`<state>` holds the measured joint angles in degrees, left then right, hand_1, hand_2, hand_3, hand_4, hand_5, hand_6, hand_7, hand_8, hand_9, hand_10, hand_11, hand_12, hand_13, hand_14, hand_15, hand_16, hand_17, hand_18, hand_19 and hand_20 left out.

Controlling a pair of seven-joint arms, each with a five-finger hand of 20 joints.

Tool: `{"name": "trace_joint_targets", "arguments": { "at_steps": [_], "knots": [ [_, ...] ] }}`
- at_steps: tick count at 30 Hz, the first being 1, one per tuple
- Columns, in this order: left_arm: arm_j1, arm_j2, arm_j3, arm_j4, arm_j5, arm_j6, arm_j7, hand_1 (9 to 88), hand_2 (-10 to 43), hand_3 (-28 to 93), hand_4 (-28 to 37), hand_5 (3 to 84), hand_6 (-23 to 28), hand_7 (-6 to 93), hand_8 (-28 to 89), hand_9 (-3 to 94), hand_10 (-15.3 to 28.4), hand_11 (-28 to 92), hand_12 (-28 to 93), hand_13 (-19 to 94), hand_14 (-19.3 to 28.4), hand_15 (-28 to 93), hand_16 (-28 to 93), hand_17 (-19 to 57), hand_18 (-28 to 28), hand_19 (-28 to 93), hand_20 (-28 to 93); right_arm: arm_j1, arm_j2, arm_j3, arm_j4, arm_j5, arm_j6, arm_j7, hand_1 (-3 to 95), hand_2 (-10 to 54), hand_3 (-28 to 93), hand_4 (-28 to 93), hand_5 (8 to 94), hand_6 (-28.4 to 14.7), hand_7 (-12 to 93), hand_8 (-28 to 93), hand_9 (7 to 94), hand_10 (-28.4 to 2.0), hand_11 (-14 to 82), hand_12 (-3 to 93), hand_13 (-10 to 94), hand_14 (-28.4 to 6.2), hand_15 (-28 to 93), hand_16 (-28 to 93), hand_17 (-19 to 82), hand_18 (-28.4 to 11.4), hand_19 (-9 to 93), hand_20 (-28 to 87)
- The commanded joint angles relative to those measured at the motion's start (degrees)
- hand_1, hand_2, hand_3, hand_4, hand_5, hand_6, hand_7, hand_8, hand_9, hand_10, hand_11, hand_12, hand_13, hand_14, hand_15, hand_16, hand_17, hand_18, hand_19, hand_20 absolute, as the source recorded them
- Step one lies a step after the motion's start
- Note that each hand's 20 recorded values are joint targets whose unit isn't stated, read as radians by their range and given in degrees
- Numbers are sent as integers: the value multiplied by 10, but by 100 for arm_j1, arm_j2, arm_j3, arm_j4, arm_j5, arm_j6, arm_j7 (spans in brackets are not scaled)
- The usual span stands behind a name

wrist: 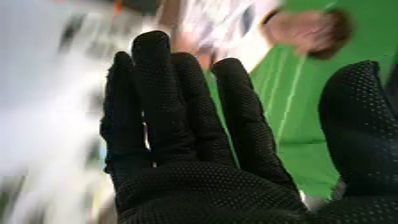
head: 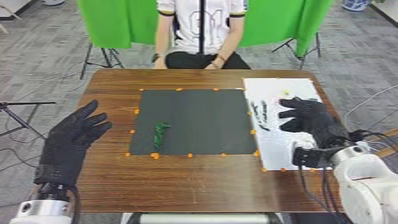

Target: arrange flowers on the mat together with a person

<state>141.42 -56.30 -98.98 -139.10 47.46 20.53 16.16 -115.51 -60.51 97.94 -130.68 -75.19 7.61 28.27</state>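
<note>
In the head view my left hand (head: 75, 135) is open beside the dark mat (head: 200, 115), over the table's left side. A green stem-like piece (head: 161, 134) lies on the mat's left part. My right hand (head: 308, 118) is over the white sheet (head: 282, 157) on the right, with thin dark green stems (head: 259, 114) lying close to its fingertips. A small pale flower with a yellowish middle (head: 284, 93) is on the sheet just beyond that hand. The right wrist view shows my right hand (wrist: 209, 187) open, its fingers straight, holding nothing, and the thumb apart.
Orange markers (head: 155, 156) edge the mat and the sheet on the brown wooden table (head: 195, 187). Green cloth (head: 115, 22) hangs beyond the far side. A black tripod (head: 107, 57) stands on the floor behind the table.
</note>
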Motion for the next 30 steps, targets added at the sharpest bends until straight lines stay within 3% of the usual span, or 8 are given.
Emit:
{"name": "trace_joint_targets", "arguments": {
  "at_steps": [1,5,10,17,20,24,30],
  "knots": [
    [73,18,27,26,-16,74,22,217,60,781,-283,383,89,133,-96,351,203,259,100,240,274,533,-105,-71,247,543,228,148,665,-545,30,-2177,411,1121,268,38,676,-233,511,-55,131,-109,500,-202,179,146,499,-191,626,69,235,-228,761,81],
    [71,31,45,22,-11,72,23,217,61,780,-283,383,89,134,-96,352,203,259,100,241,274,534,-104,-72,247,543,228,182,918,-847,144,-3521,332,1589,271,39,671,-231,508,-60,123,-104,497,-210,180,143,513,-193,650,76,259,-232,806,36],
    [37,28,58,31,4,48,-1,217,61,780,-283,383,89,133,-96,351,202,259,100,241,274,533,-105,-71,247,544,228,243,1056,-1014,234,-4180,311,1967,276,28,670,-229,505,-61,120,-104,490,-213,173,143,522,-190,655,78,279,-233,827,13],
    [10,19,63,33,28,11,-73,218,61,780,-283,383,89,133,-96,351,203,259,99,241,274,533,-105,-71,247,544,228,448,1174,-1105,475,-4931,-556,2788,292,19,655,-220,511,-68,109,-100,494,-226,160,143,544,-194,659,79,309,-240,867,-45],
    [21,5,69,35,15,12,-61,218,61,780,-283,383,89,133,-96,351,203,259,99,240,274,534,-105,-71,247,544,228,547,1134,-1036,557,-4832,-1099,3059,301,15,652,-218,515,-73,104,-100,497,-231,157,143,554,-196,664,79,322,-244,880,-53],
    [88,42,64,21,-3,56,14,218,61,780,-283,383,89,133,-96,351,204,258,99,240,274,533,-105,-72,247,544,227,664,1142,-1120,701,-4984,-1408,3280,321,11,644,-209,523,-81,96,-96,502,-240,149,143,564,-195,673,79,341,-244,919,-142],
    [86,80,78,22,-16,82,73,218,61,780,-283,383,89,132,-96,351,204,258,99,241,274,534,-105,-71,246,544,227,739,1198,-1153,888,-5221,-1969,3417,382,-38,670,-212,524,-81,93,-94,506,-233,152,145,571,-187,678,81,356,-236,931,-165]
  ]
}}
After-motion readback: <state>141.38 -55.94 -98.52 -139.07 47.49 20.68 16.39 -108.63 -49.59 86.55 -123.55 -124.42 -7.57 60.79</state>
